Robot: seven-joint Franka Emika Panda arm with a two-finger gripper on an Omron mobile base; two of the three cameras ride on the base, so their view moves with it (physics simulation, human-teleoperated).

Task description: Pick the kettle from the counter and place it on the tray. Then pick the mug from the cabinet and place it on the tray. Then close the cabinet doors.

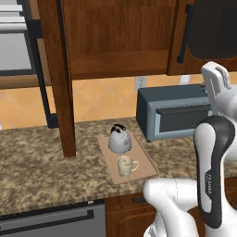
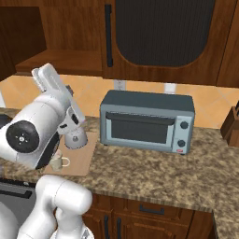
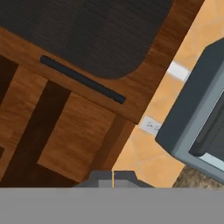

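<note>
On the tray (image 1: 149,163), kettle (image 1: 120,139) and mug (image 1: 125,166) are already placed. Cabinet doors (image 1: 60,78) remain to be shut; the pincer is closed and empty.

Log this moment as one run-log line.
kettle: on tray | mug: on tray, in front of kettle | left cabinet door: open | fingers: pressed together, empty, facing right cabinet door
</note>
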